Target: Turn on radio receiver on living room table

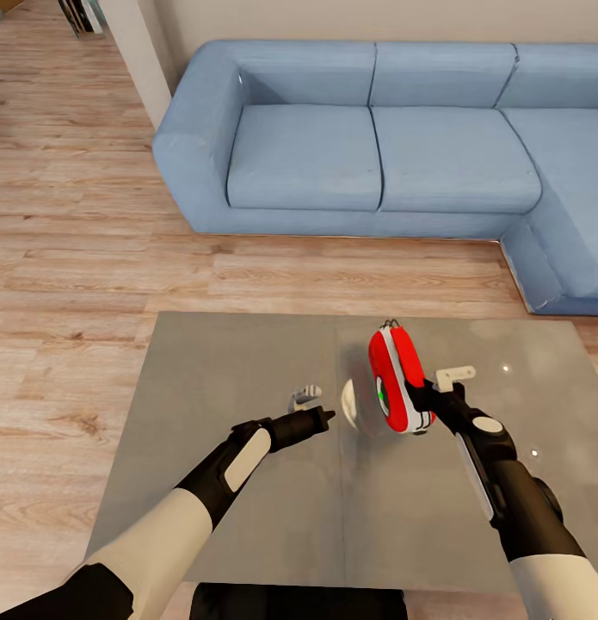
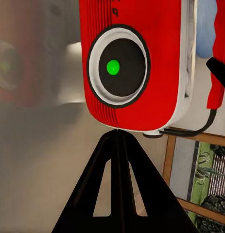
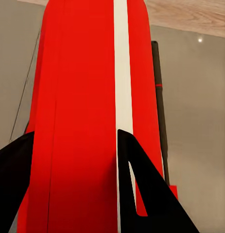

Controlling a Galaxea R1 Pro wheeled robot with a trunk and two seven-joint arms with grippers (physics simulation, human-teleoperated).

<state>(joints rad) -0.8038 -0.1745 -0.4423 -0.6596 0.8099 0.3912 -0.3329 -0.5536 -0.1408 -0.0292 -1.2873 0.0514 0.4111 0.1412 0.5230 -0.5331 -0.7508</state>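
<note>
Two black and white robot arms reach out over the big, shiny grey table [image 1: 247, 482]. Right gripper [image 1: 422, 398] pinches the small bright red radio with a white band round its edge [image 1: 400, 375], one black finger on each side of its handle, and holds it standing up just above the table top. Left gripper [image 1: 323, 417] has its fingers pressed together into one point — it sits just beside the radio's face. A round black dial with a green dot [image 2: 112, 67] shines in the middle of that face.

Light blue soft sofa [image 1: 376, 146] waits behind, on the pale wood floor [image 1: 66, 258].

To do it well, I think the left tip should push straight at the dial — slowly — while the right one holds tight so the radio does not tip.
</note>
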